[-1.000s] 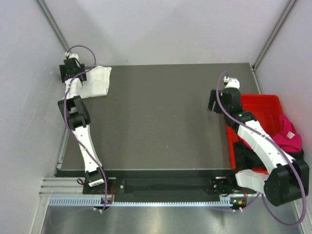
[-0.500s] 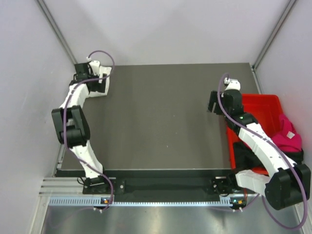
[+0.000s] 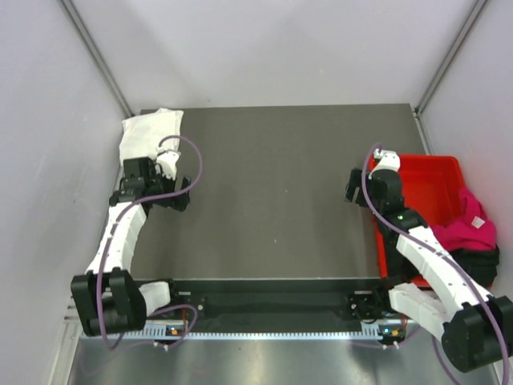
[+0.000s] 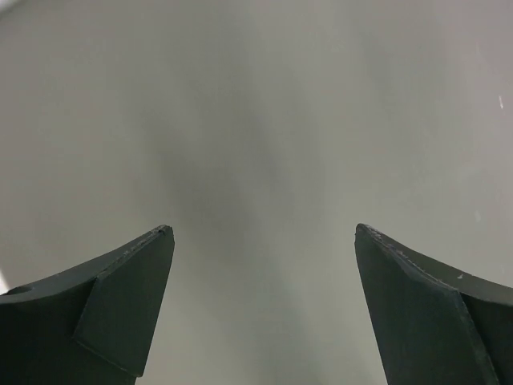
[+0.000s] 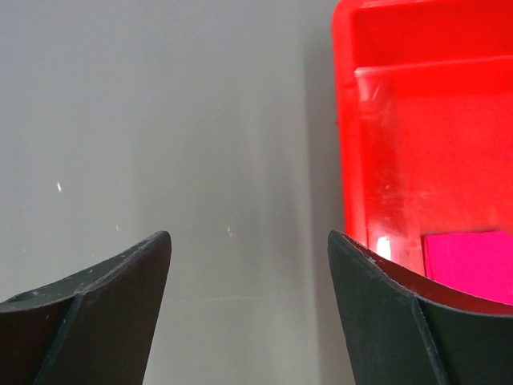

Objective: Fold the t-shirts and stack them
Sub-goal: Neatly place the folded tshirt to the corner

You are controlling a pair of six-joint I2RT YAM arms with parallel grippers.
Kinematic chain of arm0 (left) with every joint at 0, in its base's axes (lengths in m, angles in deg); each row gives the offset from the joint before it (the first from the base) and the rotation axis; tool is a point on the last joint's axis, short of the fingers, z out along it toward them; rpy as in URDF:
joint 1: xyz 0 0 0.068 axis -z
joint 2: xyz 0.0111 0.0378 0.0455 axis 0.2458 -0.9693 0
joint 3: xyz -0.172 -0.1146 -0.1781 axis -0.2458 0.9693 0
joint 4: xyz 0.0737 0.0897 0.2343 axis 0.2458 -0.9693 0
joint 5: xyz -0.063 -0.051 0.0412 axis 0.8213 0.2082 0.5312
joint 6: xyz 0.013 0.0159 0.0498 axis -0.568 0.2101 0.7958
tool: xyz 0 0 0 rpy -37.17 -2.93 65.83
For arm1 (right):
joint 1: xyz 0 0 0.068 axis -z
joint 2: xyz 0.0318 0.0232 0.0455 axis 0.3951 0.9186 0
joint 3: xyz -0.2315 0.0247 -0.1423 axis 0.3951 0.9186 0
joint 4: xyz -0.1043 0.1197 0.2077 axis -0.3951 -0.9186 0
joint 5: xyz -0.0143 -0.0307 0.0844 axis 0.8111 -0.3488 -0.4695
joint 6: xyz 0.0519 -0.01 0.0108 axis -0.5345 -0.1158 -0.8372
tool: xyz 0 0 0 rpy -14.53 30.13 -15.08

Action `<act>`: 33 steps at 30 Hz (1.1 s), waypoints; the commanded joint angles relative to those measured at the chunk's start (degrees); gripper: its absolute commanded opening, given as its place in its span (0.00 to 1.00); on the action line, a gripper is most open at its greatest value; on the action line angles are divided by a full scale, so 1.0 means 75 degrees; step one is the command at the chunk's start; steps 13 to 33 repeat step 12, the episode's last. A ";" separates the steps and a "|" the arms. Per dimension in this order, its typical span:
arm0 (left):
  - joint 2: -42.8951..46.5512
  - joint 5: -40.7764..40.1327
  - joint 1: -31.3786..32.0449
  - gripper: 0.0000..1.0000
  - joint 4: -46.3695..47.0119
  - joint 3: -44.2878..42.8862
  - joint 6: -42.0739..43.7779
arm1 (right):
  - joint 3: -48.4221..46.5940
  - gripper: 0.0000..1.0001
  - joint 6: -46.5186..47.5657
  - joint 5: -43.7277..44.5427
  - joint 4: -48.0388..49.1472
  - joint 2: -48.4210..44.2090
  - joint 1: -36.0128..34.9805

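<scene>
At the far left corner of the tabletop [image 3: 272, 200], the white t-shirt [image 3: 150, 132] is seen lying folded into a compact rectangle, one side close to the left edge. The left gripper [image 4: 262, 233] is held just on the near side of it, by the left edge. Its fingers are spread wide, and only bare table surface is seen between them. At the right edge, the red bin [image 3: 433, 164] is set, and the magenta-pink t-shirt [image 3: 473, 228] is bunched in its right part, draped over the outer rim. The right gripper [image 5: 248, 235] is held beside the bin's far corner. Its fingers are parted and nothing is gripped. The bin wall and a patch of magenta are seen past the right finger.
</scene>
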 commanded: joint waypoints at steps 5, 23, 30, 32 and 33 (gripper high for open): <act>0.1883 -0.0081 0.0002 0.99 -0.0058 0.1086 -0.0206 | 0.0579 0.79 -0.0358 0.0808 0.0971 -0.1143 0.0084; 0.2013 -0.0292 0.0002 0.99 -0.0152 0.1052 -0.0568 | 0.0755 0.80 -0.0440 0.0820 0.0948 -0.1448 0.0084; 0.2013 -0.0292 0.0002 0.99 -0.0152 0.1052 -0.0568 | 0.0755 0.80 -0.0440 0.0820 0.0948 -0.1448 0.0084; 0.2013 -0.0292 0.0002 0.99 -0.0152 0.1052 -0.0568 | 0.0755 0.80 -0.0440 0.0820 0.0948 -0.1448 0.0084; 0.2013 -0.0292 0.0002 0.99 -0.0152 0.1052 -0.0568 | 0.0755 0.80 -0.0440 0.0820 0.0948 -0.1448 0.0084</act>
